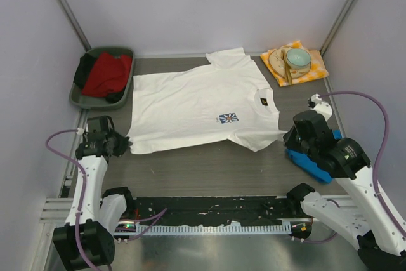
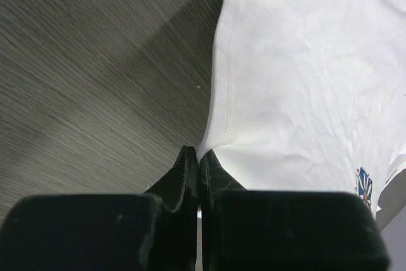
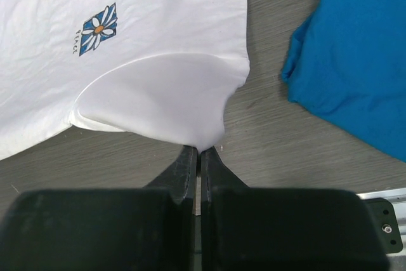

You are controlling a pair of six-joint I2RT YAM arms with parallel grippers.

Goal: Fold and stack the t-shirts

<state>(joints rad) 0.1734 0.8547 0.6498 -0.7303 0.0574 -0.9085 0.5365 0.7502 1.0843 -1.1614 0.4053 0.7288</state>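
Tech: Grippers, state?
Ref: Clamped shut. The left gripper (image 2: pixel 198 157) pinches the white t-shirt (image 1: pixel 196 106) at its near hem corner, and the right gripper (image 3: pixel 198 152) pinches its near sleeve tip.
Tech: Clearance?
Ref: It lies flat mid-table. The blue t-shirt (image 3: pixel 355 61) lies beside the sleeve edge, apart from it. Bare table (image 1: pixel 209 169) runs along the near edge.

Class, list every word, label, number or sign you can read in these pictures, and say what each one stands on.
"PEACE", as far as it can be made out: small dark lettering beside the daisy print on the white t-shirt.
Neck label inside the white t-shirt's collar: dark with a yellowish mark, too small to read.
No other text shows in any view.
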